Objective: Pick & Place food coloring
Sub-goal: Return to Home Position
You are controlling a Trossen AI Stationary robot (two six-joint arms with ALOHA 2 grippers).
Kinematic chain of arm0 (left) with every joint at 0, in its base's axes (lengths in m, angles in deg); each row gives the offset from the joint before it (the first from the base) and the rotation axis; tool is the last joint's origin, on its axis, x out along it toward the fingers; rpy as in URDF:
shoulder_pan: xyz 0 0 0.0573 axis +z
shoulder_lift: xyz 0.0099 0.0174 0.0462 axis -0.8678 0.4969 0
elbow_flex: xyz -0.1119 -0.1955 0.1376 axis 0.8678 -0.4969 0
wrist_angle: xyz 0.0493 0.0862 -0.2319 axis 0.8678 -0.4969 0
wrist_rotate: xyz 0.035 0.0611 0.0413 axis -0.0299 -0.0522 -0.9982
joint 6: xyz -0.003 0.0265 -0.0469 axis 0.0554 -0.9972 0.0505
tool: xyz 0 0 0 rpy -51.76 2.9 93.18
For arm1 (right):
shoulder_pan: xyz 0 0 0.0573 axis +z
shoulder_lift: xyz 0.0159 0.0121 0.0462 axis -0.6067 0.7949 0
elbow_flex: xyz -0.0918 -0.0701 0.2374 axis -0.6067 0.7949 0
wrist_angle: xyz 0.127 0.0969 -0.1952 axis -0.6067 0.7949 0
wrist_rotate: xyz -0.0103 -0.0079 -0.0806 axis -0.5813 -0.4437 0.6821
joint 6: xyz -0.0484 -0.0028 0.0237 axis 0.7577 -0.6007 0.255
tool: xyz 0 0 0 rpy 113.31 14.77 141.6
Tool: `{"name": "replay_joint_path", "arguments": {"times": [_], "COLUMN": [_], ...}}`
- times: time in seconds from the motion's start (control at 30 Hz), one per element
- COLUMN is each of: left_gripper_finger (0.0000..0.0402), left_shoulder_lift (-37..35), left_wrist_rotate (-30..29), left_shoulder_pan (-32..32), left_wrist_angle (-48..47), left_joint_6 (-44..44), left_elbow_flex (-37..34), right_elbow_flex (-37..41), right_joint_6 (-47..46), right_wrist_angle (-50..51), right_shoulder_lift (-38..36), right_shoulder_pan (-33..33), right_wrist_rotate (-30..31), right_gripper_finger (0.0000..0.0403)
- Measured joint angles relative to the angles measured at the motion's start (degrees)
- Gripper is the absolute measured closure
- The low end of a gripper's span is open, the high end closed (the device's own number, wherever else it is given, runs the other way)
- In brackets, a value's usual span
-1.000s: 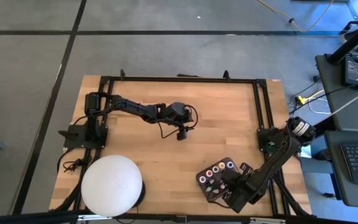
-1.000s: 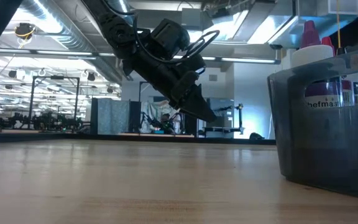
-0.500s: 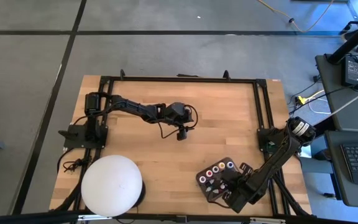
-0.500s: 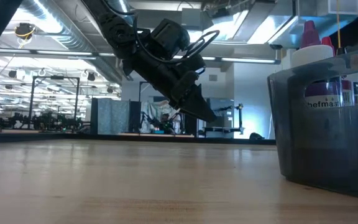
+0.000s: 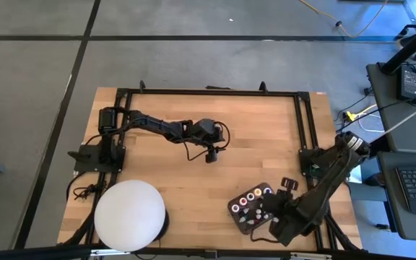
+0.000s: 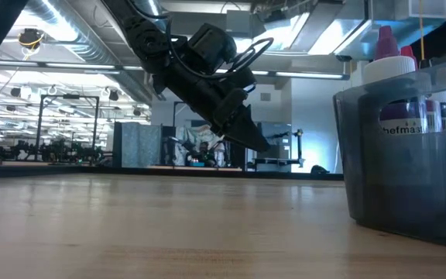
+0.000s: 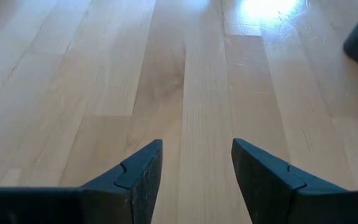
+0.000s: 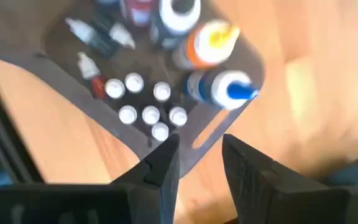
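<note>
Food coloring: small bottles crowded in the dark grey tray at the table's near right corner. Most stand upright with their long axes vertical, so I see their caps end-on. A few slim-tipped ones are tilted, and motion blur hides how far. My right gripper hovers just above the tray's edge, fingers spread and holding nothing. From above, that arm covers part of the tray. In the low view the picture's edge cuts the tray off. Beside it, near left, sits the white dome. Farther out, mid-table, my left gripper hangs over bare pale planks, fingers apart and empty. Beyond is a lit hall with ducts and racks.
</note>
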Motion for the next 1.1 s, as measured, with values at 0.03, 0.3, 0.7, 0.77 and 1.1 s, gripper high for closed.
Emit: {"name": "replay_joint_path", "arguments": {"times": [0.03, 0.3, 0.7, 0.77, 1.1], "left_gripper_finger": [0.0212, 0.0208, 0.0209, 0.0208, 0.0211], "left_shoulder_lift": [0.0, -0.2, -12.5, -16.3, -33.6], "left_wrist_rotate": [0.0, 9.3, 21.6, 20.4, 17.5], "left_shoulder_pan": [0.0, 0.2, 7.1, 8.4, 13.3], "left_wrist_angle": [0.0, 7.9, 25.6, 27.5, 31.4], "left_joint_6": [0.4, 4.9, 8.7, 9.0, 13.9], "left_elbow_flex": [0.0, 0.0, -11.3, -15.7, -33.8], "right_elbow_flex": [-1.3, 7.1, 47.0, 51.6, 64.4], "right_joint_6": [2.0, 12.1, 43.0, 47.9, 61.6], "right_wrist_angle": [1.1, 0.2, -49.2, -54.6, -62.0], "right_shoulder_lift": [-0.1, -12.6, -56.5, -63.5, -87.1], "right_shoulder_pan": [0.5, 2.2, -7.2, -8.6, -14.3], "right_wrist_rotate": [2.3, 18.4, 11.7, 10.2, 5.0], "right_gripper_finger": [0.0280, 0.0279, 0.0279, 0.0279, 0.0279]}}
